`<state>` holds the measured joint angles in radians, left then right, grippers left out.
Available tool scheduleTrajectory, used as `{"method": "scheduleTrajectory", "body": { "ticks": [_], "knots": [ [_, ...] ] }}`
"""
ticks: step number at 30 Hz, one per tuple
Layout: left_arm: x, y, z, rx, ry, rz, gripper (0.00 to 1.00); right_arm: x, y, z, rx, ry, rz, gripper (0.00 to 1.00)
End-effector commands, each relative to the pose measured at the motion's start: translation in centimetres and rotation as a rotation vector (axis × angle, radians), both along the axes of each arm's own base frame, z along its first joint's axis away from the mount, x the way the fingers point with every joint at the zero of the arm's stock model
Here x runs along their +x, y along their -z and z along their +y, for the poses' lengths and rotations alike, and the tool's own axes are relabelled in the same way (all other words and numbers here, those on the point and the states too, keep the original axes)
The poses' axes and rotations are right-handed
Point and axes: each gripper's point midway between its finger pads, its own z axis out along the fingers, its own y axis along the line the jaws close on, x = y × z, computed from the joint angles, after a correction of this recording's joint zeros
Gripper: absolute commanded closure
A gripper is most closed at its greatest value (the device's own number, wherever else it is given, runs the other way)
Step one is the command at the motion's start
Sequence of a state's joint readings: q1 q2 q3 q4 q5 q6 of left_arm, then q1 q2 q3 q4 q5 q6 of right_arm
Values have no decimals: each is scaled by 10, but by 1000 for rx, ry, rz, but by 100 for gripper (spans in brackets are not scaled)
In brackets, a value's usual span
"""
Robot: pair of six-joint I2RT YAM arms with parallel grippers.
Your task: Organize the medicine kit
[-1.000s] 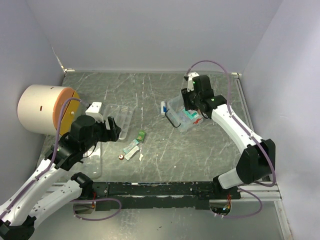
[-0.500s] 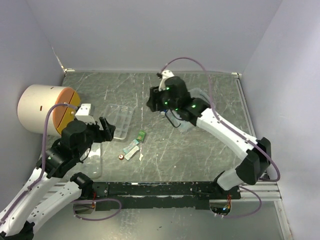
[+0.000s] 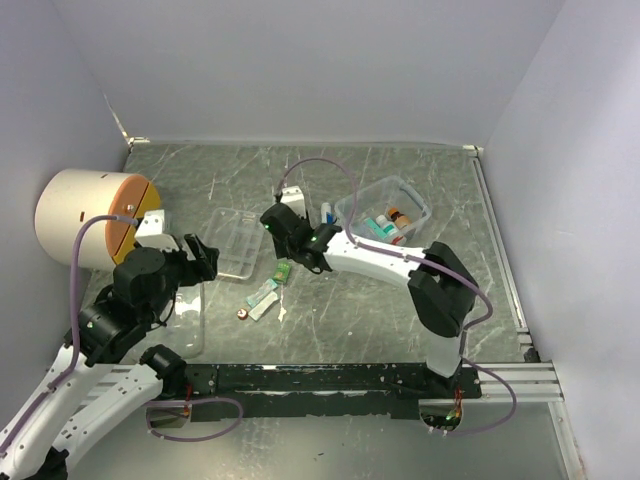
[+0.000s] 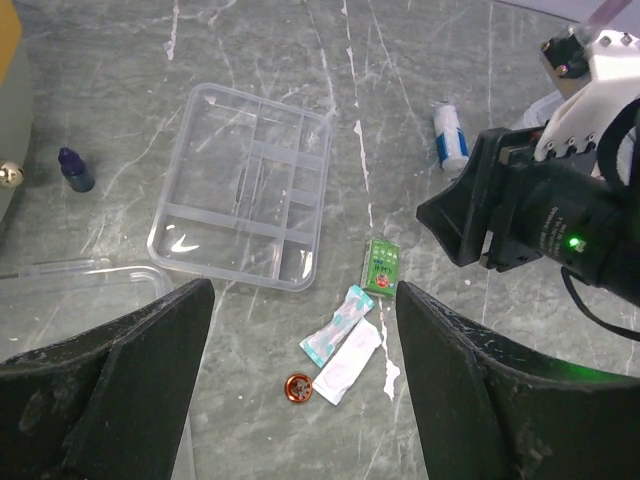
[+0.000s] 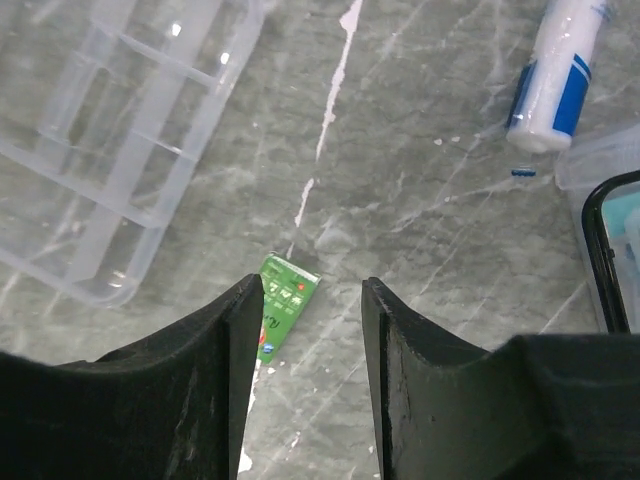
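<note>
A grey, white-veined desk point(image 3: 340, 310) sits between plain lavender walls point(image 3: 300, 70). The right gripper point(image 3: 291, 262), jaws spread and holding nothing, hangs over a green packet point(image 5: 283, 300). The medicine kit's clear case point(image 3: 372, 192) lies apart at its 2 o'clock, and the divided tray point(image 3: 238, 240) lies near at 9 o'clock. The left gripper point(image 4: 300, 330), spread wide and empty, is at the tray's 8 o'clock.

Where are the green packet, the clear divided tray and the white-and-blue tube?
green packet point(image 5: 283, 305), right wrist view, middle of its face.
clear divided tray point(image 4: 215, 160), left wrist view, bare compartment floor.
white-and-blue tube point(image 5: 562, 70), right wrist view, middle of its body.
</note>
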<state>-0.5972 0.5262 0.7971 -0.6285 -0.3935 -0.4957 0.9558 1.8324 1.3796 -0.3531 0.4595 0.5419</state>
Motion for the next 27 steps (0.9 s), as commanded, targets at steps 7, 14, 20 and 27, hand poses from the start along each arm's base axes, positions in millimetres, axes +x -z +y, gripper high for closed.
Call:
{"method": "scheduleTrajectory", "body": {
  "ticks": [7,14,20,27],
  "knots": [
    [3,13,5,48,-33,67,17,58,25,-32,-348,158,-106,57],
    [-1,13,0,25,0,52,16,93,31,-50,-403,278,-152,60],
    [-3,10,-1,17,11,39,16,116,50,-66,-507,380,-154,61],
    [-1,14,-1,31,13,54,16,141,57,-87,-509,457,-146,57]
  ]
}}
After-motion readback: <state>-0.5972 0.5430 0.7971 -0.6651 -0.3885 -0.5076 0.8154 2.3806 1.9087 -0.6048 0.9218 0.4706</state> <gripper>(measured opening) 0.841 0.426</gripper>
